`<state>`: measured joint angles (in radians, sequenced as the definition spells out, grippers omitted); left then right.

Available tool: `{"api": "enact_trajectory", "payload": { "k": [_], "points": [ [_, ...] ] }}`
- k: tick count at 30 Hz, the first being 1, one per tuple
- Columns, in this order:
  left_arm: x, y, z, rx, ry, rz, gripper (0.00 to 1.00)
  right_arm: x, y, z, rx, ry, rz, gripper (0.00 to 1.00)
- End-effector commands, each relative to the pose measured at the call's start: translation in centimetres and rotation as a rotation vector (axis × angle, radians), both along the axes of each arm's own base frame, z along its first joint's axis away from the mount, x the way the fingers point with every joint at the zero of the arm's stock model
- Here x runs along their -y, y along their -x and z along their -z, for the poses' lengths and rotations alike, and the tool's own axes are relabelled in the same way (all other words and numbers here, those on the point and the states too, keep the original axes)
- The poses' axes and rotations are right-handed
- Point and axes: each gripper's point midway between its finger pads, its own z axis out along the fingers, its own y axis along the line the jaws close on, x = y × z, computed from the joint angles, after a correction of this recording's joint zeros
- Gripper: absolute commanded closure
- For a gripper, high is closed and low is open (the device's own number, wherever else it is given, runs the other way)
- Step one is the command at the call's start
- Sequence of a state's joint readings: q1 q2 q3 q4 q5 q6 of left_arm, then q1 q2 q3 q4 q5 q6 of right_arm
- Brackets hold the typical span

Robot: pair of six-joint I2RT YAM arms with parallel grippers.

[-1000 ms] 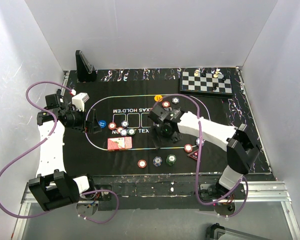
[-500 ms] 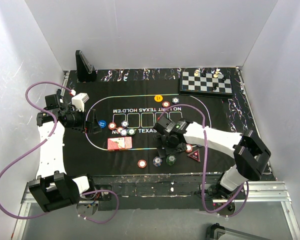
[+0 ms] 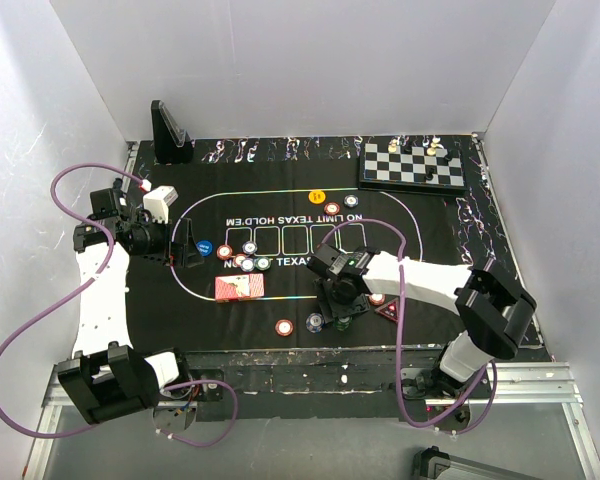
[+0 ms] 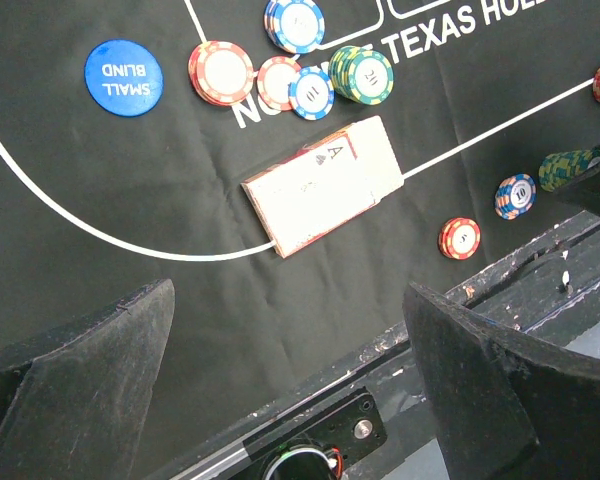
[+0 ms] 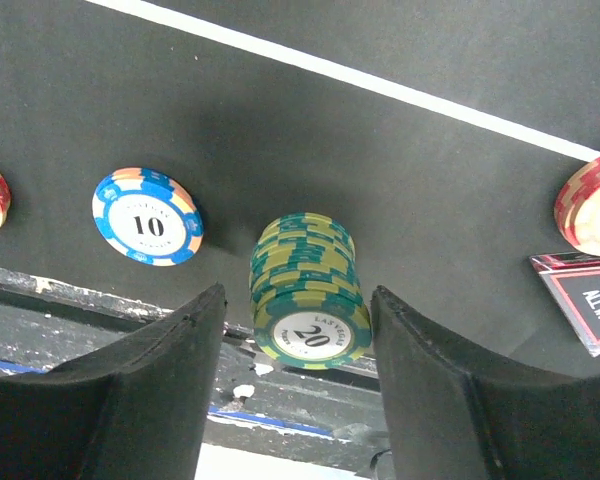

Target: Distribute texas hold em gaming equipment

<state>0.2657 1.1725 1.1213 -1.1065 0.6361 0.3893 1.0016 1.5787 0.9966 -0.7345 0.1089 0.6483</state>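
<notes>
My right gripper is open and low over the mat, its fingers on either side of a green-and-yellow "20" chip stack with a gap on the left only. A blue "10" chip lies to its left. A red chip stack and the red triangular marker lie to its right. In the top view the right gripper sits near the mat's front edge. My left gripper is open and empty at the mat's left. The red-backed card deck and the blue button lie below it.
Several chip stacks cluster by the printed text. A red chip lies near the front edge. A yellow button and two chips lie at the far side. The chessboard is back right and a black stand back left.
My right gripper moved toward the near edge and came down around the green chip stack. The left arm has not moved.
</notes>
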Motion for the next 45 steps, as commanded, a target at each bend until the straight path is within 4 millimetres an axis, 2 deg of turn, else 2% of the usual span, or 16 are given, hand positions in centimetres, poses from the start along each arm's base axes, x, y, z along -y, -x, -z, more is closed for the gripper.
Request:
{"api": "enact_trajectory", "payload": {
  "k": [1,10,17,24,28,30,33,38,41,44,45],
  "points": [
    [0.0,-0.2,-1.3,0.047,-0.001,-0.002,0.0,-0.3,-0.2,0.6,0.006,-0.001,0.015,0.36],
    [0.0,0.0,-0.8,0.043,-0.008,-0.001,0.0,-0.2,-0.3,0.0,0.017,-0.002,0.023,0.55],
    [0.0,0.0,-0.7,0.041,-0.004,-0.001,0.0,-0.3,-0.5,-1.2,0.034,-0.015,0.027,0.65],
    [-0.1,-0.1,-0.7,0.044,-0.008,-0.001,0.0,-0.8,-1.6,-4.0,0.077,-0.016,-0.007,0.84],
    [-0.1,-0.1,-0.7,0.045,-0.006,-0.004,0.0,-1.1,-3.2,-5.7,0.114,-0.02,-0.009,0.88],
    [-0.2,-0.3,-0.7,0.045,-0.009,-0.004,0.0,-1.0,-4.5,-6.5,0.129,-0.028,0.001,0.89],
    [-0.2,-0.4,-0.7,0.044,-0.008,-0.005,0.0,-0.8,-7.6,-7.6,0.153,-0.047,0.041,0.89],
    [-0.2,-0.6,-0.3,0.031,0.001,-0.009,0.0,-0.8,-15.2,-9.1,0.208,-0.071,0.118,0.89],
    [-0.1,-0.8,-0.4,0.031,0.008,-0.007,0.0,-1.1,-19.8,-8.8,0.22,-0.069,0.153,0.89],
    [-0.2,-1.0,-0.4,0.032,0.005,-0.011,0.0,-1.9,-23.3,-6.9,0.199,-0.045,0.158,0.89],
    [-0.2,-1.1,-0.5,0.034,0.003,-0.009,0.0,-2.2,-24.4,-6.9,0.209,-0.044,0.16,0.89]
  ]
}}
